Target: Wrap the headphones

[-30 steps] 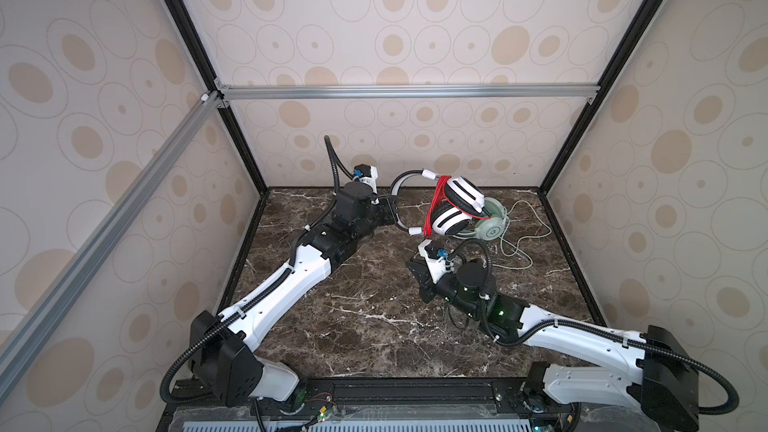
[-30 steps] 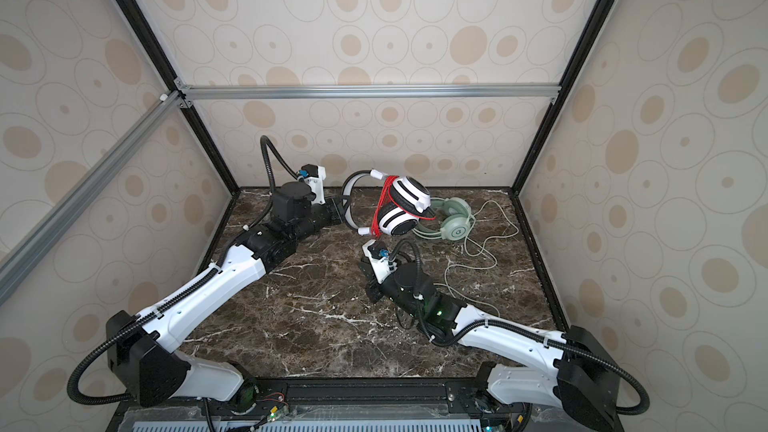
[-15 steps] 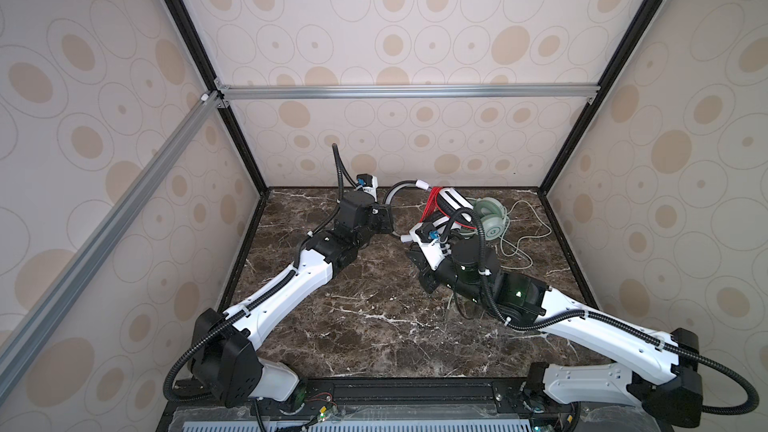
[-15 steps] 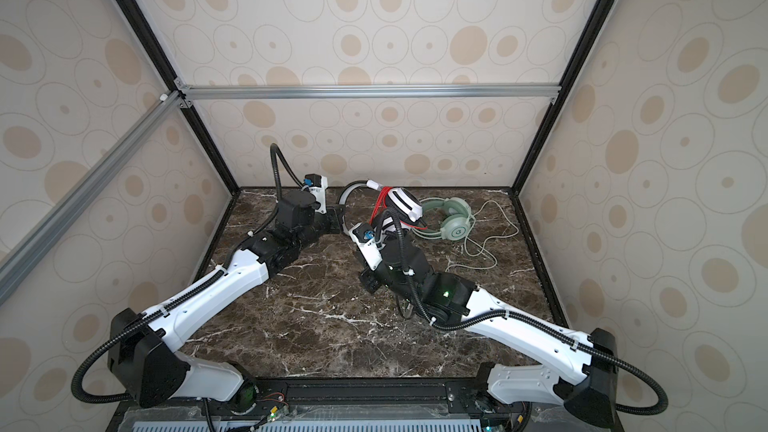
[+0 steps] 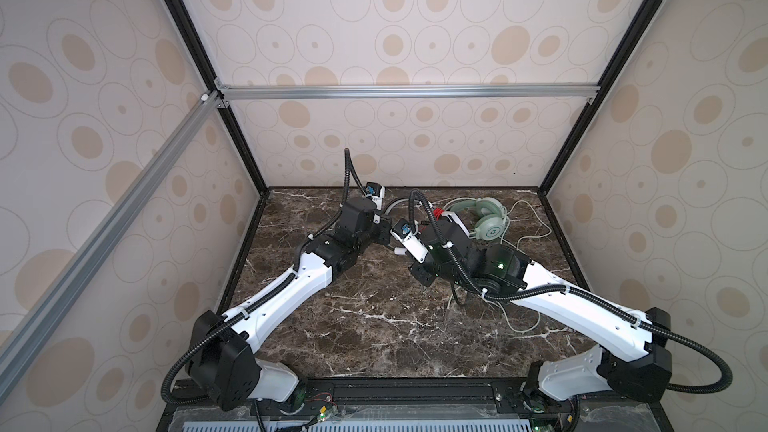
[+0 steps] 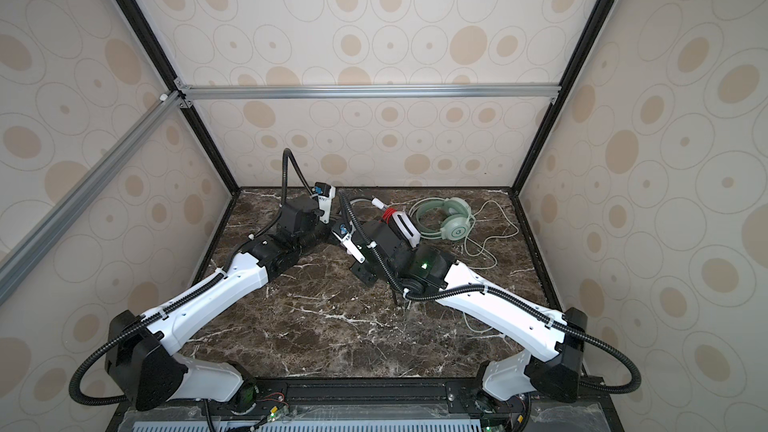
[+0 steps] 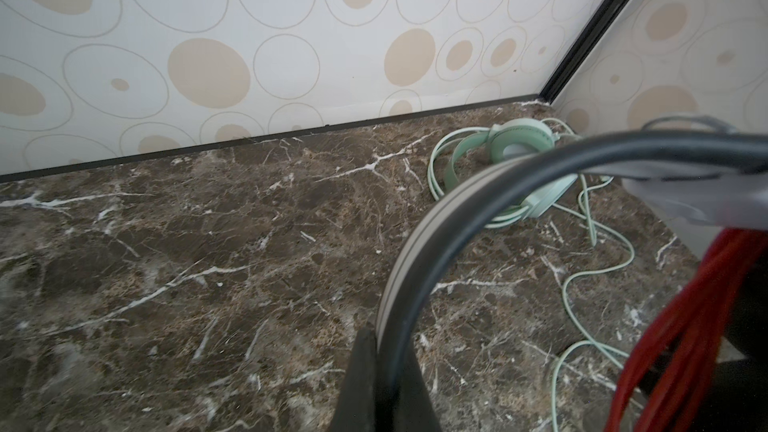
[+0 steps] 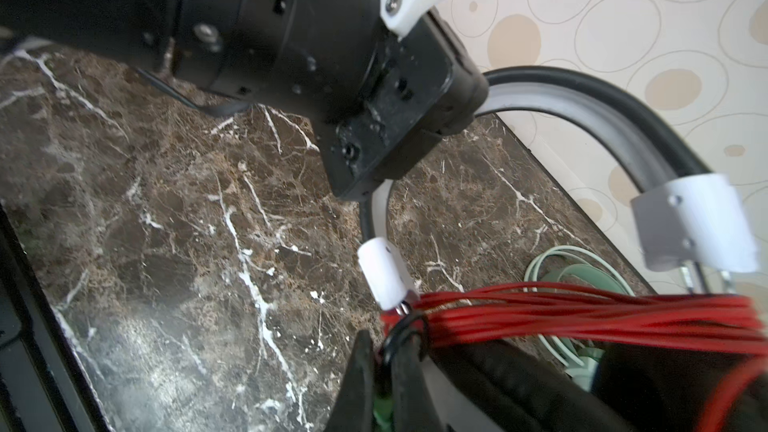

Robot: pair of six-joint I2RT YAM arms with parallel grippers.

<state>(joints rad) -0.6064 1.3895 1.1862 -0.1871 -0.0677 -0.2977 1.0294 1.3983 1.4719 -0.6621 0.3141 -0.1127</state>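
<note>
White headset (image 6: 404, 225): rigid band (image 7: 417, 249) clenched in my left pincer (image 7: 386, 351); right pincer (image 8: 384, 351) pinches at the bundled red cord (image 8: 582, 309) wound around it.

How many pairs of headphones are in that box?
2. The white headset, red cord wound around it, is at the middle back of the table. The mint-green headset lies on the table to its right, cord loose. None appears hidden.

white headset (image 6: 405, 226) half hidden, red cord (image 7: 685, 347) blurred
</note>
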